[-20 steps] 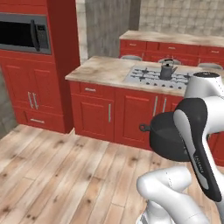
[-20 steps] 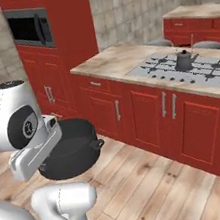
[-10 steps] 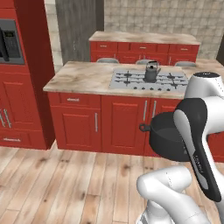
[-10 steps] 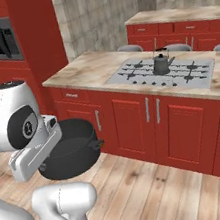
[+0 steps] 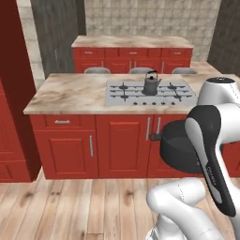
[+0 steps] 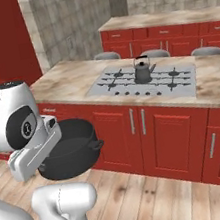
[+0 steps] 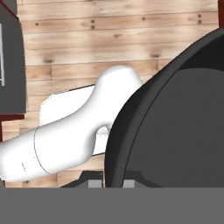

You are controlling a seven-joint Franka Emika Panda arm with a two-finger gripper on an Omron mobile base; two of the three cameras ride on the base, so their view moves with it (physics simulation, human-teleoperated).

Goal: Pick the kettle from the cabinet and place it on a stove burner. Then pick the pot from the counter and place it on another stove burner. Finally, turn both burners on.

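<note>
My hand (image 7: 107, 183) was nearly shut, pinched on the rim of the pot (image 5: 180, 147), held low before the red cabinet fronts. It looked rigid, wide and likely heavy; gripped at one edge, it would want to tip. Beyond, the kettle (image 5: 150, 84) sat on a burner of the cooktop (image 5: 117, 97).

Pale wood plank floor (image 5: 70, 206), grey tiled wall (image 6: 77, 21), red base cabinets (image 5: 117, 150) beneath a marbled island top (image 5: 65, 93).

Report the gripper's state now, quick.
Gripper: shut on the rim of the black pot, carried in the air in front of the red cabinets.
</note>
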